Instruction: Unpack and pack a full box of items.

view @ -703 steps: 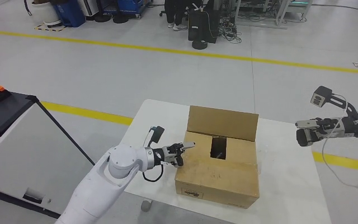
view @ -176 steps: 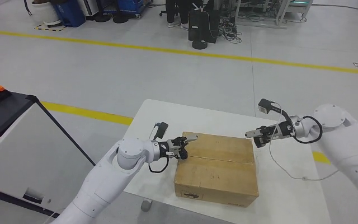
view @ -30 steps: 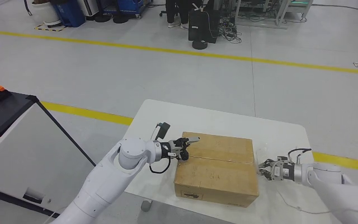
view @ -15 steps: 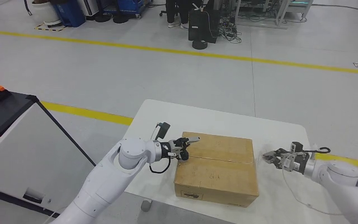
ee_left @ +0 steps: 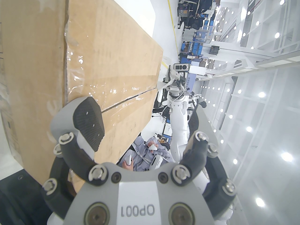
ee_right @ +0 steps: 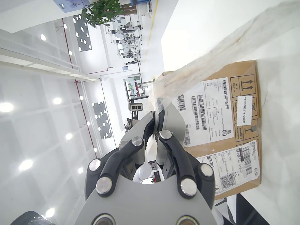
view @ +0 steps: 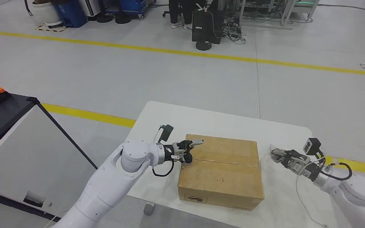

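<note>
The cardboard box [view: 221, 171] sits closed on the white counter [view: 188, 117], its 2 top flaps meeting at a taped seam. The left gripper [view: 191, 149] hangs at the box's upper left edge, fingers spread wide and holding nothing. Just off the box's right side, the right gripper [view: 278, 154] has its fingers pinched on a crumpled strip of clear tape [ee_right: 211, 57]
</note>
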You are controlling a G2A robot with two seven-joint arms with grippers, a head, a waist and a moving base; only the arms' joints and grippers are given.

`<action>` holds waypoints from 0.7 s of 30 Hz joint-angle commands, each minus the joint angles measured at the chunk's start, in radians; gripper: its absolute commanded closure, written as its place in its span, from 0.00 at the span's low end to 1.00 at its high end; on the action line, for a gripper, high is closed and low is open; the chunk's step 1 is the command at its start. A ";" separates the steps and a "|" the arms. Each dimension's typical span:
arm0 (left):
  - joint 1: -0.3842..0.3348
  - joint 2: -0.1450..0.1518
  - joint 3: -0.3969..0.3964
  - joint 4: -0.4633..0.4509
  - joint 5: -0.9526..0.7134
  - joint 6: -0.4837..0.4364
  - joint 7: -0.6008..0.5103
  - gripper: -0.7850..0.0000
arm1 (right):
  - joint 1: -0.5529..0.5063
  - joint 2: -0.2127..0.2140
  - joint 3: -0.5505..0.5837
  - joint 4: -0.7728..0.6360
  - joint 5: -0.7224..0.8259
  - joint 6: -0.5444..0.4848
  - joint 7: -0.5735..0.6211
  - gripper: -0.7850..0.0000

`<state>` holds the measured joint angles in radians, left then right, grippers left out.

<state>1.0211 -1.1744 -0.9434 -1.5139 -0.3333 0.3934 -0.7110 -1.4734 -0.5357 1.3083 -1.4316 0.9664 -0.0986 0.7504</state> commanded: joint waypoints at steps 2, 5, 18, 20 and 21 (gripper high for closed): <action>0.000 0.000 0.000 0.000 0.000 0.000 0.000 0.00 | -0.053 0.006 0.046 -0.048 -0.046 -0.013 -0.035 1.00; 0.000 0.000 0.000 0.000 0.000 0.000 0.000 0.00 | -0.092 0.010 0.077 -0.106 -0.101 -0.001 -0.082 1.00; 0.000 0.000 0.000 0.000 0.000 0.000 0.000 0.00 | -0.146 0.010 0.121 -0.179 -0.168 0.023 -0.153 1.00; 0.000 0.000 0.000 0.000 0.000 0.000 0.000 0.00 | -0.146 0.010 0.121 -0.179 -0.168 0.023 -0.153 1.00; 0.000 0.000 0.000 0.000 0.000 0.000 0.000 0.00 | -0.146 0.010 0.121 -0.179 -0.168 0.023 -0.153 1.00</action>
<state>1.0211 -1.1744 -0.9434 -1.5139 -0.3333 0.3934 -0.7110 -1.6192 -0.5260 1.4290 -1.6110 0.7984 -0.0756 0.5975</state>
